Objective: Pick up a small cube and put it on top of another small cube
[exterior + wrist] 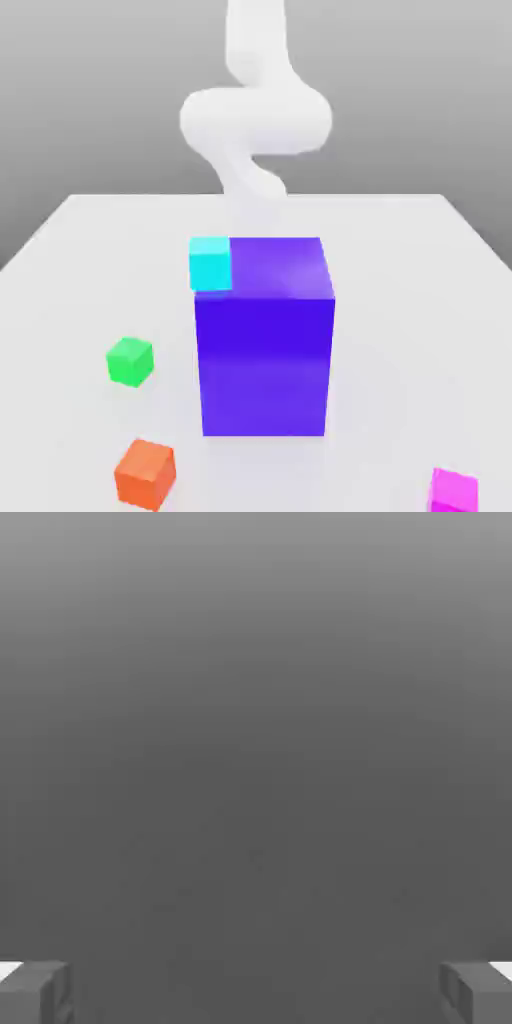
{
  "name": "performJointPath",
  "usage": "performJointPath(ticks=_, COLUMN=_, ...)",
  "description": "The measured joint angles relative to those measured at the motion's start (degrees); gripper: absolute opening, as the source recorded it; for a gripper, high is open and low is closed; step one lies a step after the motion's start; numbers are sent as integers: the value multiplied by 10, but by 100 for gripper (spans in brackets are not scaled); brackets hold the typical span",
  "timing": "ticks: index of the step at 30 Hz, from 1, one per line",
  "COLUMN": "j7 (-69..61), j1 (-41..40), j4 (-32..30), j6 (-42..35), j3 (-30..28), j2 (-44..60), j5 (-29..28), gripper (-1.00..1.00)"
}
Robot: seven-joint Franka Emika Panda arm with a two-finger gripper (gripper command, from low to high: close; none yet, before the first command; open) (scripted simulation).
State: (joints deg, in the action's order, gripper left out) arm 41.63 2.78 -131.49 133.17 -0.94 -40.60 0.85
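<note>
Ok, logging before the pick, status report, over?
Hand open, holding nothing. Magenta cube on table, untouched. Green cube bare on top. Big blue-purple block stands between them.

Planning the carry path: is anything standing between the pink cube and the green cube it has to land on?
The big blue block stands between them. The pink cube sits at the near right of the exterior view, the green cube at the left. The big blue block's near base cuts across that line; the orange cube sits just below it.

Smooth white arm (255, 115), grey blocky claw (256, 990) fingertips (35, 990)
</note>
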Motion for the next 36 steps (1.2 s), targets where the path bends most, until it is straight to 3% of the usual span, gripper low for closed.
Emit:
performJointPath(ticks=9, j7=-157, j1=88, j4=11, j6=50, j3=-22, j2=191, j5=37, gripper=0)
performJointPath(ticks=18, j7=-303, j1=144, j4=21, j6=101, j3=-5, j2=378, j5=60, gripper=0)
performJointPath(ticks=29, j7=-417, j1=189, j4=32, j6=166, j3=22, j2=601, j5=-2, gripper=0)
performJointPath(ticks=34, j7=-425, j1=198, j4=50, j6=232, j3=20, j2=704, j5=-22, gripper=0)
performJointPath(ticks=35, j7=-425, j1=199, j4=53, j6=242, j3=19, j2=717, j5=-22, gripper=-100)
performJointPath(ticks=36, j7=-425, j1=199, j4=53, j6=242, j3=19, j2=717, j5=-22, gripper=-100)
